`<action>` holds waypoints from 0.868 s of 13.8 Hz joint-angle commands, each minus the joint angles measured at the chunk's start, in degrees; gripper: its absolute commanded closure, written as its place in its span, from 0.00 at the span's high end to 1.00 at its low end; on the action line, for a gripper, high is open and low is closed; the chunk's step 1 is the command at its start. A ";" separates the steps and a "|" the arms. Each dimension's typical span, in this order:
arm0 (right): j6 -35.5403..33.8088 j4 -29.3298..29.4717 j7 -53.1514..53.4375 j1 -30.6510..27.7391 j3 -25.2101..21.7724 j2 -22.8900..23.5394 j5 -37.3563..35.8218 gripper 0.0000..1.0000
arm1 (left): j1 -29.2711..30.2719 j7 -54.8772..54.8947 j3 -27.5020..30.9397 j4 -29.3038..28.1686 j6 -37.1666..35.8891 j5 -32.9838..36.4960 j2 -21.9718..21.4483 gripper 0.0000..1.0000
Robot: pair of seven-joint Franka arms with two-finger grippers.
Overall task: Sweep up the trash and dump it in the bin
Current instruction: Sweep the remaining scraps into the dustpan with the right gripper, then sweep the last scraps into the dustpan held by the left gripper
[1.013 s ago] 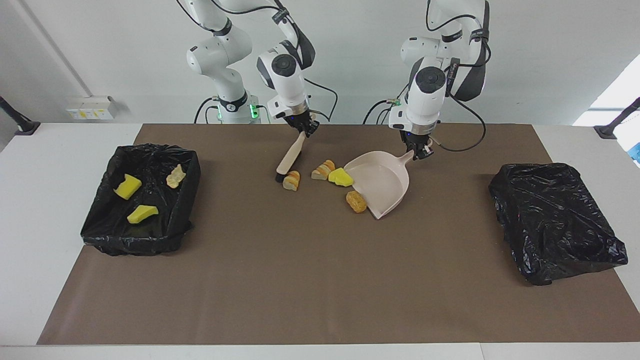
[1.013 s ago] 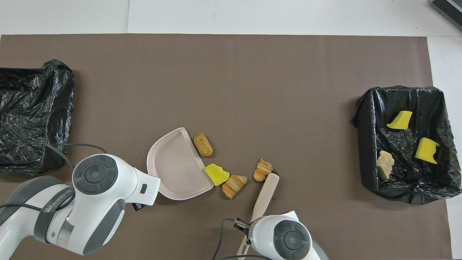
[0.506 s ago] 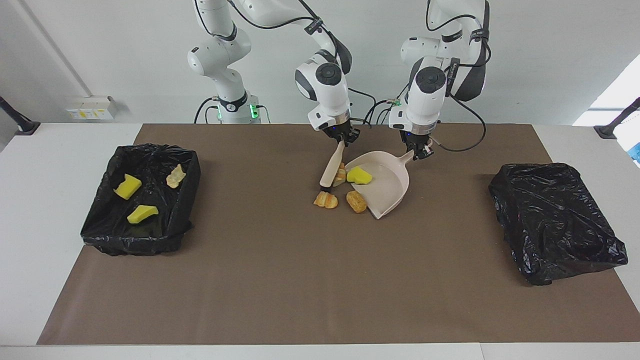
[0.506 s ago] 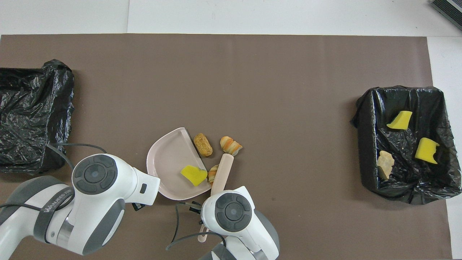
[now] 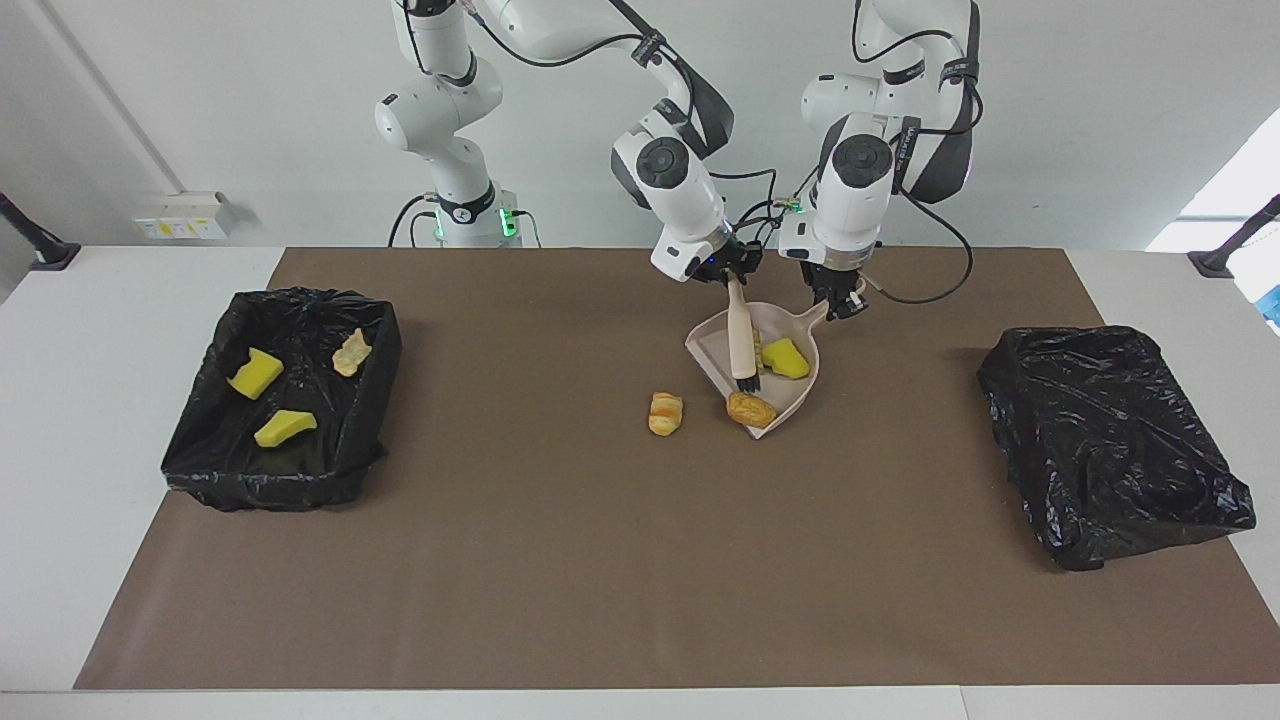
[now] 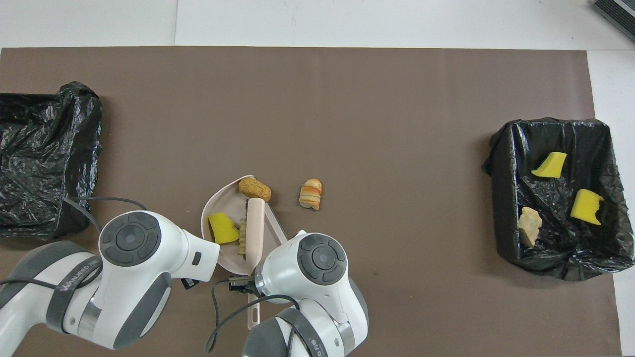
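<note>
My left gripper (image 5: 840, 303) is shut on the handle of a pink dustpan (image 5: 708, 350) that rests on the brown mat. My right gripper (image 5: 737, 270) is shut on a pink brush (image 5: 741, 340), whose bristles lie inside the dustpan (image 6: 225, 198). In the pan, a yellow sponge chunk (image 5: 785, 358) lies beside the brush (image 6: 255, 223), with a tan bit between them. A brown bread piece (image 5: 750, 408) sits on the pan's lip. A striped pastry piece (image 5: 665, 412) lies on the mat, clear of the pan. The black-lined bin (image 5: 260, 490) stands at the right arm's end.
The bin (image 6: 503, 163) holds two yellow chunks (image 6: 549, 165) and a tan piece (image 6: 529, 225). A closed, crumpled black bag (image 5: 1110, 440) lies at the left arm's end. The brown mat (image 5: 560, 560) covers most of the white table.
My right arm swept the brush toward the left arm's end and into the pan, pushing the yellow chunk and a bread piece in. The striped pastry piece slid away across the mat. The dustpan stayed put.
</note>
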 commanded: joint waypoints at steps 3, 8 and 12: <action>-17.41 2.65 -3.75 -9.02 -0.34 -5.03 -9.53 0.00 | -0.10 -2.81 0.21 -0.26 2.03 -0.58 0.01 0.00; -20.61 2.83 -9.87 -16.48 -0.25 -4.08 -26.51 0.00 | -0.19 -2.81 0.21 -0.26 2.12 -0.93 0.01 0.00; -17.29 2.84 -16.49 -16.60 0.10 0.31 -32.51 0.00 | -0.10 -2.81 0.21 -0.26 2.04 -1.02 0.01 0.00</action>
